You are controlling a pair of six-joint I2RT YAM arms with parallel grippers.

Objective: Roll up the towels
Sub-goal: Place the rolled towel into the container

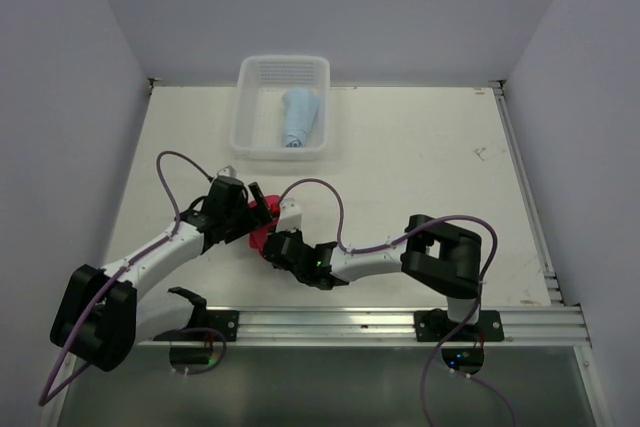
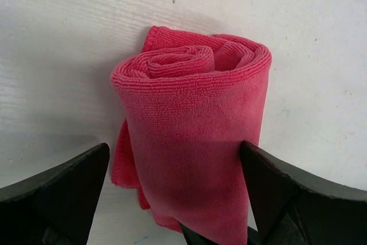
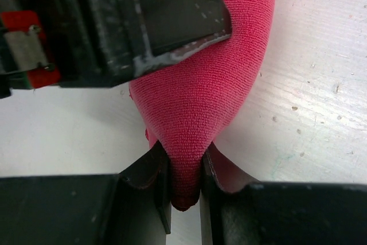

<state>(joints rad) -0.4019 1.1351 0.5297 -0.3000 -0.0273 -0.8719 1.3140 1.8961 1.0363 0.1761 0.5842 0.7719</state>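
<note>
The left gripper [image 2: 175, 193] spread wide, the right gripper [image 3: 184, 182] pinched narrow, facing each other, nearly touching.

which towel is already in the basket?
The light blue towel: it lies rolled inside the white mesh basket. The pink-red towel is out on the table, rolled, one end pinched in the right gripper.

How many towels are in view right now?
2: blue towel in the white basket; pink towel, rolled, on the table, pinched by the right gripper.
</note>
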